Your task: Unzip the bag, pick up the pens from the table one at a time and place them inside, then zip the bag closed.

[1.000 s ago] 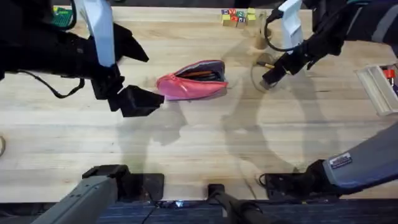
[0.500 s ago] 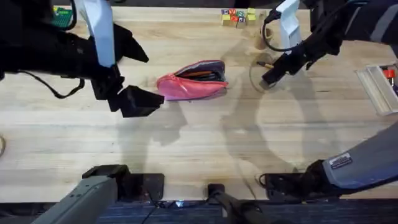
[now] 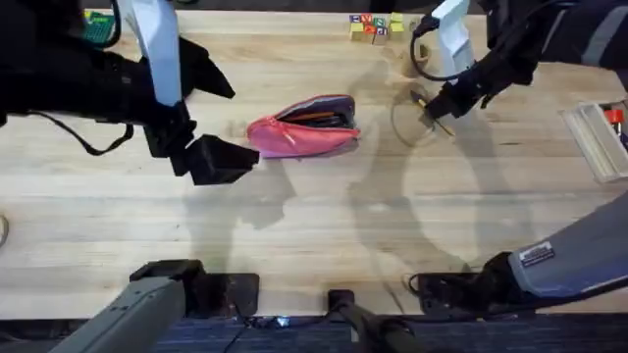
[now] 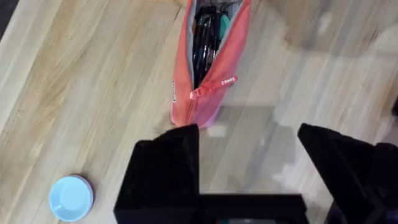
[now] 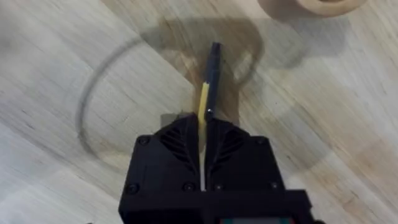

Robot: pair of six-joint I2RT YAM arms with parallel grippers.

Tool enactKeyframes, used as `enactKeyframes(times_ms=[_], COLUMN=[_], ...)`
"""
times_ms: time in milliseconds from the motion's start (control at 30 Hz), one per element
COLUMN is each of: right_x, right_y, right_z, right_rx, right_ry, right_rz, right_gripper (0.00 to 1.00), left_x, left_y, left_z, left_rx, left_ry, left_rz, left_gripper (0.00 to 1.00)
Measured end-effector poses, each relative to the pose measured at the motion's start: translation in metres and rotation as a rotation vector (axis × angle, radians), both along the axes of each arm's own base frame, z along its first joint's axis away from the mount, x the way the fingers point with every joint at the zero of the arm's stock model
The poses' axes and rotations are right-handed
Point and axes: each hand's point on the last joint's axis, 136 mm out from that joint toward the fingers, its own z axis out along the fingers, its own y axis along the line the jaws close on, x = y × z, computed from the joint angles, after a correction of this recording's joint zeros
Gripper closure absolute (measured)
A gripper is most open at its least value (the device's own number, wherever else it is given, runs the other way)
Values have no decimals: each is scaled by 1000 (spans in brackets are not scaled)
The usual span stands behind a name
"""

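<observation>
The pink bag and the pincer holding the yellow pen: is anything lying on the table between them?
No. In the overhead view, only bare table with shadows lies between the bag and the right pincer gripping the pen.

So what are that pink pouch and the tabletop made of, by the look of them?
The bag looks like soft matte fabric: its sides sag and crease around the open zipper. The table appears to be pale wood, smooth-finished, with visible grain and plank strips.

Some readable letters on the toy blocks, small label on right arm [image 3: 538,255] illegible
</observation>
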Motion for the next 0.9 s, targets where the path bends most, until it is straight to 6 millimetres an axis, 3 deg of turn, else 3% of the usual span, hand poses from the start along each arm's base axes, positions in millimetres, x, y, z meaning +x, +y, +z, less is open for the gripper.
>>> enactKeyframes(times_ms=[233,633,900], right_x=[-2,-26,-57], right_y=[0,11,24], right_z=[0,2,6], right_rx=[-21,-119,-142], right_ry=[12,107,164], right_rz=[6,124,190], right_gripper=[968,970,969], left_x=[0,0,0], left_y=[0,0,0], left_z=[0,0,0], left_rx=[0,0,0], left_ry=[0,-1,0], left_rz=[0,0,0], left_gripper=[7,7,7])
